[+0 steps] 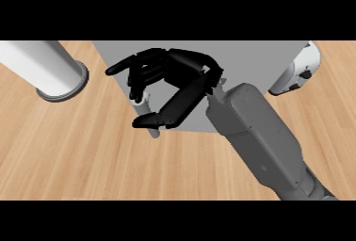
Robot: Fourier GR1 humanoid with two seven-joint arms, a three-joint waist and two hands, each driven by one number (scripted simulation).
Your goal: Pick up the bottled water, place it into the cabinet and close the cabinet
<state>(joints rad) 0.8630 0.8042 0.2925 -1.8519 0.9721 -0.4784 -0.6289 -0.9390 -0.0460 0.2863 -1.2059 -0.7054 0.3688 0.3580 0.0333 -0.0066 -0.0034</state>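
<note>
From the head view I see my right hand (173, 80) with fingers curled over the grey cabinet (257, 52) top, above its slim door handle (147, 113), whose long axis runs toward me; I can't spot the bottled water on the wooden surface (83, 155).

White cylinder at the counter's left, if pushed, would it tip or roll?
Probably tippy: the white cylinder stands tall and upright on the wooden counter, so a high push could topple it. The wider grey ring at its foot may steady it somewhat. Being round, it would likely roll once down.
</note>
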